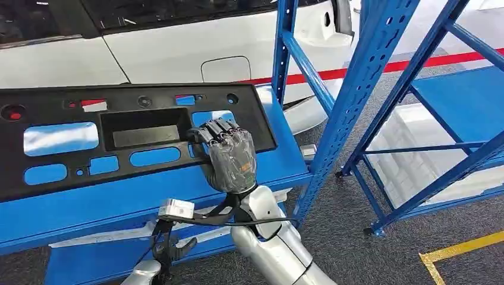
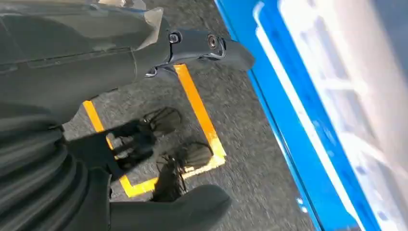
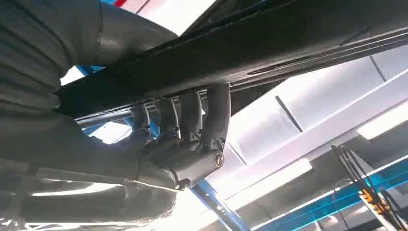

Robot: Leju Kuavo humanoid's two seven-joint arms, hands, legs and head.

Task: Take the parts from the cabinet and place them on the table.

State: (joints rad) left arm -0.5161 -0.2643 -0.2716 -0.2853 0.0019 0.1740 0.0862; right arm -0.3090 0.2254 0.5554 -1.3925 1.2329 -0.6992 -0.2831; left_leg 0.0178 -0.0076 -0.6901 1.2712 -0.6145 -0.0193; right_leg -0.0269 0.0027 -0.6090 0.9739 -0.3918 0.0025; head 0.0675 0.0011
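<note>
**Securing the panel before we lift it off the shelf**

Head view: the black panel (image 1: 128, 139) lies flat on the blue shelf (image 1: 178, 193) of the rack, its right end near the shelf's right front corner, beside the blue upright (image 1: 350, 113). Our right robot hand (image 1: 229, 155) sits at that right end, fingers hooked over the panel's near edge by one of its cut-outs, so we judge it to be grasping the panel. Our left robot hand (image 1: 169, 249) hangs low, below the shelf's front edge. A white car (image 1: 178, 47) stands behind the rack.

Left wrist view: the left robot hand (image 2: 120, 53) points at the grey floor (image 2: 250, 159) with its yellow marking (image 2: 202, 120); its fingers are spread with nothing in them, so it is released. The shelf's blue edge (image 2: 284, 125) runs close by.

Right wrist view: the fingers (image 3: 192, 115) curl over the panel's edge (image 3: 240, 53) from above, and the wrap looks firm.

The panel is long and one hand holds only its end, so we think a straight lift would let the far end sag or drag. We would bring the left robot hand up to the near edge further left, take hold there, then raise both ends level and draw the panel clear of the upright before turning toward the counter.
</note>
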